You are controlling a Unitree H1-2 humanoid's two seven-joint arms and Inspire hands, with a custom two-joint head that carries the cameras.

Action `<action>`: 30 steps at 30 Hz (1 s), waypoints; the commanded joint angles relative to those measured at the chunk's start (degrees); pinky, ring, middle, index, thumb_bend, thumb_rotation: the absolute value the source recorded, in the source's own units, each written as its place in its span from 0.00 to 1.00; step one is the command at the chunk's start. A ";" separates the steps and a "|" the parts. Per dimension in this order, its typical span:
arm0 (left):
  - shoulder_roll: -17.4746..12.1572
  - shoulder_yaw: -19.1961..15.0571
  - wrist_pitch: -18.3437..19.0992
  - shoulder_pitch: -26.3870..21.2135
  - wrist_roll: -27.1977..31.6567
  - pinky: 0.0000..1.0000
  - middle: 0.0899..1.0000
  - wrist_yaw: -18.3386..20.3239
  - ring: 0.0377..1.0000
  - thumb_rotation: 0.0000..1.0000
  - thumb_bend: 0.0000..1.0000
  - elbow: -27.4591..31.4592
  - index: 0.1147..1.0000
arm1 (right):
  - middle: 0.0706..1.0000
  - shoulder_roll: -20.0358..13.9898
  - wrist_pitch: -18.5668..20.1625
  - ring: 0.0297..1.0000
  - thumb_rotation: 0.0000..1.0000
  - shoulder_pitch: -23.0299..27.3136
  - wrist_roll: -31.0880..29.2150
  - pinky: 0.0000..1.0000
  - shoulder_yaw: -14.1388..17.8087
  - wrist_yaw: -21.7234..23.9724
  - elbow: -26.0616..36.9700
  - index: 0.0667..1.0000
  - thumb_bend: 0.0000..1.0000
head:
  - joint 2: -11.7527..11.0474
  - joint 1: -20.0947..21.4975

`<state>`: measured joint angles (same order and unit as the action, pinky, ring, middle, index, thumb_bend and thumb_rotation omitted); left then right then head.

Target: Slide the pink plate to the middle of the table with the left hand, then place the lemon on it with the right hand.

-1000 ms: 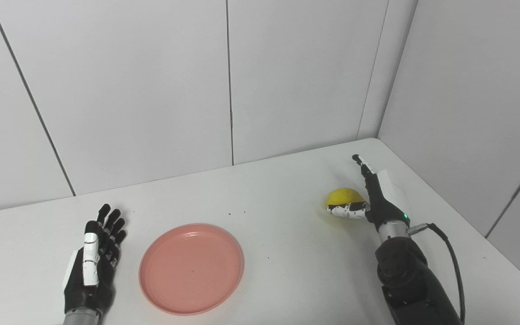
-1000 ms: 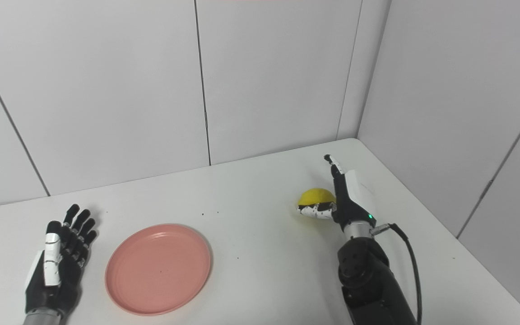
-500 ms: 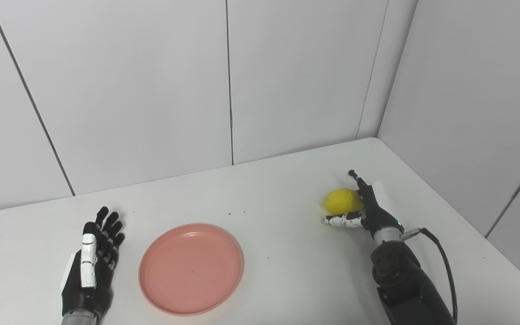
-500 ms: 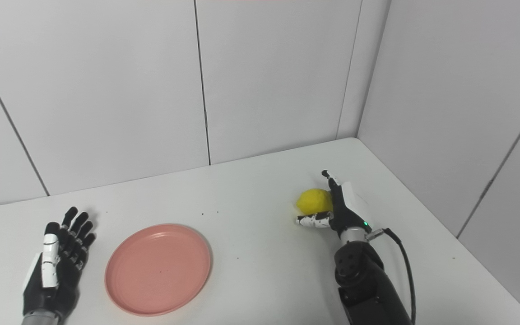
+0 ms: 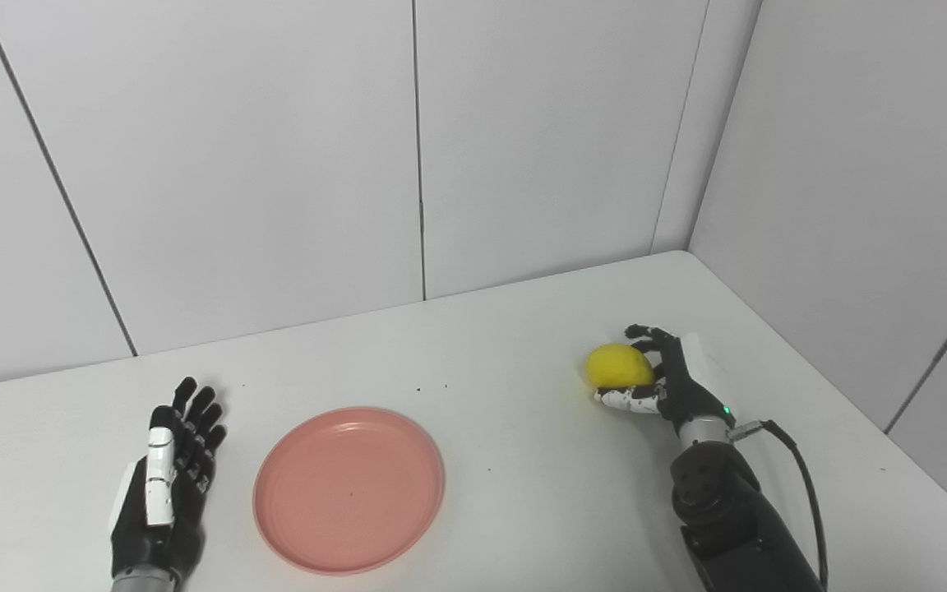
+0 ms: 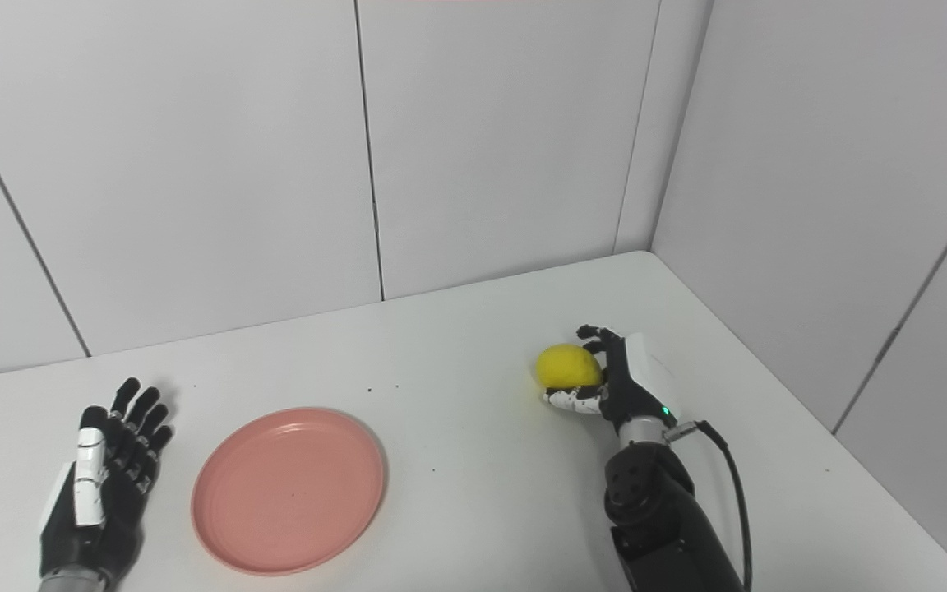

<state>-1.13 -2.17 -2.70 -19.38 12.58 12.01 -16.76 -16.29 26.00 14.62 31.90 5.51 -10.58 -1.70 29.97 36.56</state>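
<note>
Fingers (image 5: 644,333) of the right hand (image 5: 671,378) curl round the lemon (image 5: 617,366) on the table (image 5: 523,460), gripping to lift; left hand (image 5: 165,485) lies flat, fingers spread, empty, beside the pink plate (image 5: 348,487)

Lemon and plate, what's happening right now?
Right hand shut on lemon. Left hand open, beside pink plate. Nothing between them.

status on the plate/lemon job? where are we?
Done: the pink plate sits near the table's middle, and the left hand lies open beside it, not touching. In hand: the right hand has its fingers curled round the lemon, which looks to be on or just off the table; a firm grip isn't certain. Left: lift the lemon, carry it over, set it on the plate.
</note>
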 commanded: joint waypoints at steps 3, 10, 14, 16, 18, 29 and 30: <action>-0.45 0.05 -0.02 0.47 0.07 1.00 0.97 0.25 0.99 1.00 0.57 0.45 0.98 | 0.42 -1.30 -2.50 0.43 0.00 1.02 1.75 0.17 -0.16 -3.47 1.58 0.50 0.52 | 0.05 0.01; -0.36 -0.05 0.44 0.46 0.38 1.00 0.98 0.29 0.99 1.00 0.57 0.57 0.99 | 0.40 -1.53 -2.29 0.43 0.00 0.82 2.28 0.17 -0.87 -3.94 1.19 0.49 0.52 | 0.10 -0.16; -0.36 0.09 0.46 0.46 -0.06 1.00 0.98 0.06 0.99 1.00 0.57 0.69 0.99 | 0.44 -1.38 -2.50 0.43 0.00 0.74 2.25 0.15 -1.21 -4.12 1.22 0.45 0.52 | 0.11 -0.20; -0.27 0.04 0.65 0.43 0.01 1.00 0.97 -0.03 0.99 1.00 0.57 0.73 0.98 | 0.44 -1.20 -2.83 0.43 0.00 0.80 2.15 0.15 -1.26 -4.54 1.10 0.45 0.52 | 0.14 -0.30; -0.20 -0.02 0.65 0.42 0.15 1.00 0.98 0.00 0.99 1.00 0.58 0.70 0.98 | 0.44 -1.05 -3.37 0.43 0.00 0.85 1.89 0.16 -1.29 -5.17 0.81 0.45 0.52 | 0.08 -0.29; -0.07 0.15 -0.05 0.34 0.03 1.00 0.97 0.20 0.99 1.00 0.58 0.27 0.98 | 0.42 0.75 -8.06 0.43 0.00 0.88 0.04 0.26 -0.25 -10.11 0.54 0.48 0.52 | 0.27 -1.09; -0.06 0.18 -0.07 0.34 -0.02 1.00 0.98 0.18 0.99 1.00 0.58 0.26 0.98 | 0.41 0.80 -8.58 0.43 0.00 0.83 -0.09 0.25 -0.24 -10.44 0.59 0.48 0.52 | 0.28 -1.11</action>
<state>-1.12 -2.06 -1.90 -19.35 12.56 11.99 -16.64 -14.81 21.23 14.51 31.72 4.61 -19.04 -2.71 30.23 35.51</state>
